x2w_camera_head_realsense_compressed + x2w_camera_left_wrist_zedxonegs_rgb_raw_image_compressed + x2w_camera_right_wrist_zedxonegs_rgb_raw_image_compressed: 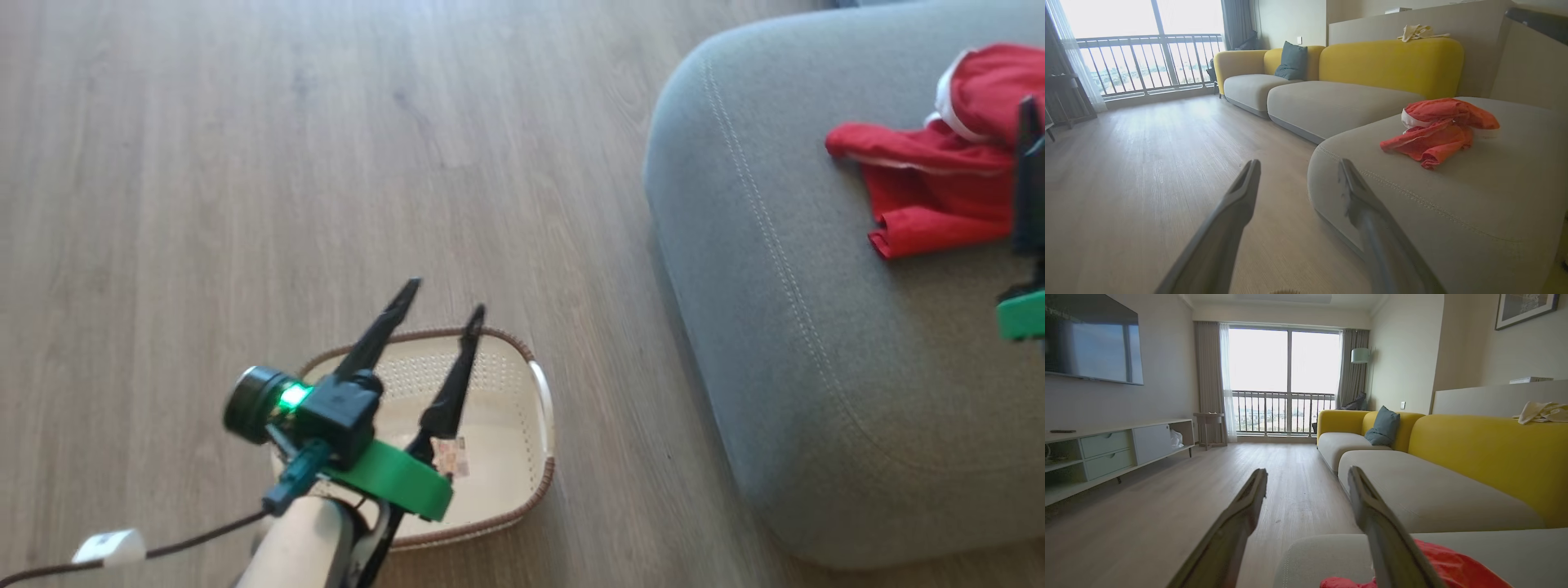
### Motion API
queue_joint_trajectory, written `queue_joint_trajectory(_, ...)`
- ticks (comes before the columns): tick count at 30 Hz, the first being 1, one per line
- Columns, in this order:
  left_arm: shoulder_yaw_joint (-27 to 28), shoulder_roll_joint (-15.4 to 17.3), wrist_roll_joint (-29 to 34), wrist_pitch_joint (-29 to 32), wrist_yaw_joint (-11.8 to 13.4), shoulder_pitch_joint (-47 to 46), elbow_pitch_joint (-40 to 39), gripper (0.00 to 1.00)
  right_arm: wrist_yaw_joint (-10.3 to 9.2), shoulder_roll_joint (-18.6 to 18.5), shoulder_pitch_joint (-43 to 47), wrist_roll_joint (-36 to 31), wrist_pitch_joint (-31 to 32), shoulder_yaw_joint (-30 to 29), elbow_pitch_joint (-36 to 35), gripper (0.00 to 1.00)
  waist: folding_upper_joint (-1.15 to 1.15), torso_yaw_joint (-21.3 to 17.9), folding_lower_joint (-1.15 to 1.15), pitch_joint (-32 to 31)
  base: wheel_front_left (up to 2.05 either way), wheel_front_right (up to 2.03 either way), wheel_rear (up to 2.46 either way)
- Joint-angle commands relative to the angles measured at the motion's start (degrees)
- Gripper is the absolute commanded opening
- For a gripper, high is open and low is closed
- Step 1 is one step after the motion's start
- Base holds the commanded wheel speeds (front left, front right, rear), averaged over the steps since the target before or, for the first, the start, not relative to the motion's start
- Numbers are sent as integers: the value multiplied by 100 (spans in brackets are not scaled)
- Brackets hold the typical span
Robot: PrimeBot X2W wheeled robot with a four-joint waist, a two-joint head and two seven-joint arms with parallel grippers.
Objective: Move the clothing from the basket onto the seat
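On the seat (816, 367), the clothing (931, 188) is found heaped; left gripper (445, 296) and right gripper (1307, 471) are held open, empty.

No text is legible; the sticker (451, 457) inside the basket (502, 371) seems printed, but too blurred.

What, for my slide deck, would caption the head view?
Red clothing on the seat; open left hand above the basket.
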Motion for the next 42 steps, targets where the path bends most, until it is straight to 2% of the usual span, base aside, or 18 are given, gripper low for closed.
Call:
queue_joint_trajectory(1,379,-50,-55,-29,107,-52,-198,100,-2,71,150,-172,-49,-17,-491,100,0,189,1,-170,0,0,0)
queue_joint_trajectory(3,555,-57,-129,-29,200,-9,-200,100,-2,331,342,-293,-50,-86,-816,100,0,287,1,-237,0,0,0)
queue_joint_trajectory(4,555,-57,-129,-29,200,-9,-200,100,-2,331,342,-293,-50,-86,-816,100,0,287,1,-237,0,0,0)
queue_joint_trajectory(9,760,-61,-317,-29,448,105,-179,100,-2,833,816,-534,-51,83,-1203,100,0,546,1,-368,0,0,0)
queue_joint_trajectory(18,991,-62,-276,-29,758,365,-133,100,-2,1532,1374,-620,-52,434,-926,100,0,895,1,-433,0,0,0)
queue_joint_trajectory(23,992,-63,-494,-29,934,525,266,100,-2,1882,1626,-762,-52,446,-647,100,0,984,1,-438,0,0,0)
queue_joint_trajectory(34,1017,-63,-399,-29,978,607,427,100,-2,2142,1759,-1244,-52,499,-354,100,0,997,1,-420,0,0,0)
queue_joint_trajectory(42,1072,-63,-357,-29,938,626,460,100,-2,2218,1765,-1267,-52,482,-352,100,0,952,1,-417,0,0,0)
